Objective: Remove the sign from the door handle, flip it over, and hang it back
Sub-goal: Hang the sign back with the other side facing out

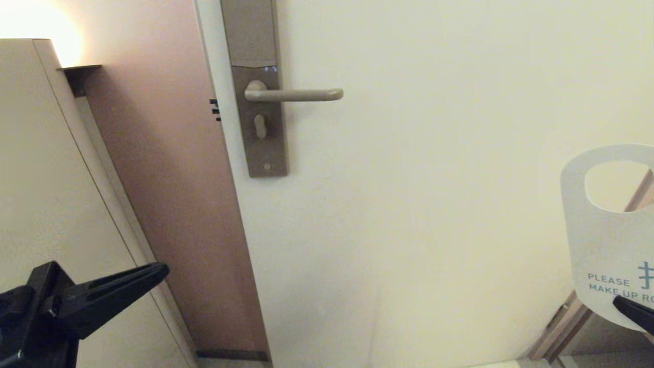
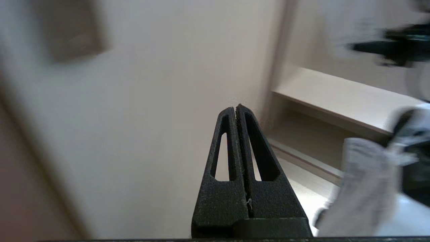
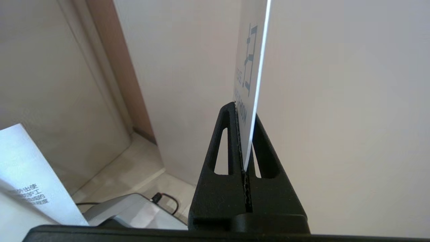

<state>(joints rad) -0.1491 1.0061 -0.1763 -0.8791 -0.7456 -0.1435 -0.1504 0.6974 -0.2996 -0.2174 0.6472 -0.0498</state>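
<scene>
The sign (image 1: 600,240) hangs in the air at the far right, white face toward me reading "PLEASE MAKE UP", its oval hole uppermost. My right gripper (image 1: 624,302) is shut on its lower edge; in the right wrist view the sign (image 3: 250,84) stands edge-on, pinched between the black fingers (image 3: 228,141). The door handle (image 1: 294,94) is a bare beige lever on its brownish lock plate (image 1: 258,87), well left of and above the sign. My left gripper (image 1: 162,271) sits low at the left, shut on nothing, its fingers (image 2: 231,141) pressed together.
The cream door (image 1: 434,204) fills the middle. A pinkish-brown door frame (image 1: 168,179) and a beige wall panel (image 1: 46,179) stand at the left. A shelf ledge (image 2: 339,97) shows in the left wrist view, and a white paper (image 3: 27,174) lies low in the right wrist view.
</scene>
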